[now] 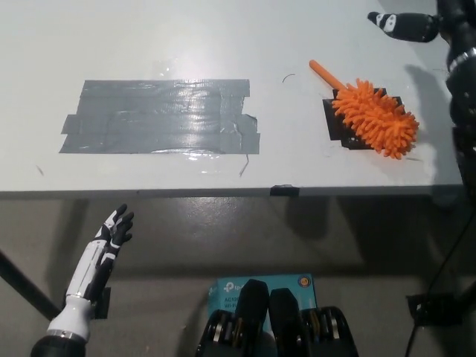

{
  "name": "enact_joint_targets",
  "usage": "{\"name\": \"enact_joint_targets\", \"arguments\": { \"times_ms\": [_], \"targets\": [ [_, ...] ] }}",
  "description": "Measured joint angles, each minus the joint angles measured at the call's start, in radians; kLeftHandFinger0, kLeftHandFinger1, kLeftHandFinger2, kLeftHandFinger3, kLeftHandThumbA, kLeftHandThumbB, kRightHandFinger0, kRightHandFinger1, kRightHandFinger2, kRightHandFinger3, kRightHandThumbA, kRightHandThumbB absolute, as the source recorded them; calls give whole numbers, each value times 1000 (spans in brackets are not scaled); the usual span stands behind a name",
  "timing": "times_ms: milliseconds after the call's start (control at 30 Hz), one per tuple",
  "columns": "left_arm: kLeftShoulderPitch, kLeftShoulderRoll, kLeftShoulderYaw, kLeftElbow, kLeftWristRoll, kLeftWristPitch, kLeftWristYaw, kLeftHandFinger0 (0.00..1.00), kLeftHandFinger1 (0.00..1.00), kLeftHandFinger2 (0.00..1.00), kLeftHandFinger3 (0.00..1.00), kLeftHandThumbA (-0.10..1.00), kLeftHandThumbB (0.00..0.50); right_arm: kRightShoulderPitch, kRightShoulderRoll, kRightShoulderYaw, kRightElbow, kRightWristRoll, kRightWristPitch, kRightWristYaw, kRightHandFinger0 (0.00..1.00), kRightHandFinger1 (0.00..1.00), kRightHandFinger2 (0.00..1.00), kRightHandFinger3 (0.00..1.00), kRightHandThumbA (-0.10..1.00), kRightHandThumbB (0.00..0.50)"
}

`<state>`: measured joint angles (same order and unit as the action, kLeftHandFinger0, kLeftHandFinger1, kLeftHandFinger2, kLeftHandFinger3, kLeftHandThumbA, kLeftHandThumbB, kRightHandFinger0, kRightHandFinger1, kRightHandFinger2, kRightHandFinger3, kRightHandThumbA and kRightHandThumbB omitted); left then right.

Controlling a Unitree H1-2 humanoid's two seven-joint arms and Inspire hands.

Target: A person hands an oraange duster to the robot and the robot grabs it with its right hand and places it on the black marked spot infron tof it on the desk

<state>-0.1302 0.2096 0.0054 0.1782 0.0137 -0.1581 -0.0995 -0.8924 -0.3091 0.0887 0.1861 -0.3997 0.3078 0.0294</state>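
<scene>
Item: orange duster (pixel 374 117). You had it lying on the bench (pixel 223 44), its head over the black marked spot (pixel 343 128), handle pointing away to the upper left. Right robot hand (pixel 405 24): well apart, beyond the duster at the top right, holding nothing; finger position could not be told. Left robot hand (pixel 113 236): below the bench edge, fingers spread, released. Grey tape patch (pixel 160 117) at bench left.

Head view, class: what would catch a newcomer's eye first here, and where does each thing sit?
The bright orange duster stands out first, lying on the black marked spot at the right of the white desk, its handle pointing up-left. Next comes the big patch of grey tape on the desk's left half. The white left robot hand hangs open below the desk edge, and the black right robot hand hovers at top right.
</scene>
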Motion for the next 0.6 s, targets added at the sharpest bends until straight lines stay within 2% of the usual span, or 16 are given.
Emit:
{"name": "enact_joint_targets", "arguments": {
  "times_ms": [33,133,233,333,367,400,433,500,600],
  "targets": [
    [-2,0,0,2,0,0,0,1000,1000,1000,1000,930,177,12,0,-1,-22,0,0,1,1000,1000,1000,1000,925,366],
    [-14,-2,-3,11,0,2,0,1000,1000,1000,1000,938,196,70,0,-6,-124,1,3,4,1000,1000,1000,1000,908,357],
    [-25,-5,-4,22,0,4,0,1000,1000,1000,1000,971,200,157,1,-8,-243,2,9,7,1000,1000,1000,1000,942,371],
    [-31,-6,-5,32,0,4,0,1000,1000,1000,1000,978,183,227,2,-8,-329,3,12,10,1000,1000,1000,1000,995,308],
    [-34,-7,-6,38,0,4,0,1000,1000,1000,1000,976,182,270,3,-8,-371,3,13,12,1000,1000,1000,1000,999,306],
    [-34,-8,-7,40,0,5,0,1000,1000,1000,1000,975,180,287,3,-8,-394,3,13,13,1000,1000,1000,1000,1000,264],
    [-35,-9,-7,42,0,5,0,1000,1000,1000,1000,976,180,309,3,-8,-419,4,13,13,1000,1000,1000,1000,1000,262],
    [-35,-10,-8,48,0,5,0,1000,1000,1000,1000,976,170,385,9,-8,-497,5,12,13,1000,1000,1000,1000,989,214],
    [-40,-11,-9,57,0,4,0,1000,1000,1000,1000,975,165,508,29,-9,-615,10,-2,12,1000,1000,1000,1000,955,201]
  ]
}}
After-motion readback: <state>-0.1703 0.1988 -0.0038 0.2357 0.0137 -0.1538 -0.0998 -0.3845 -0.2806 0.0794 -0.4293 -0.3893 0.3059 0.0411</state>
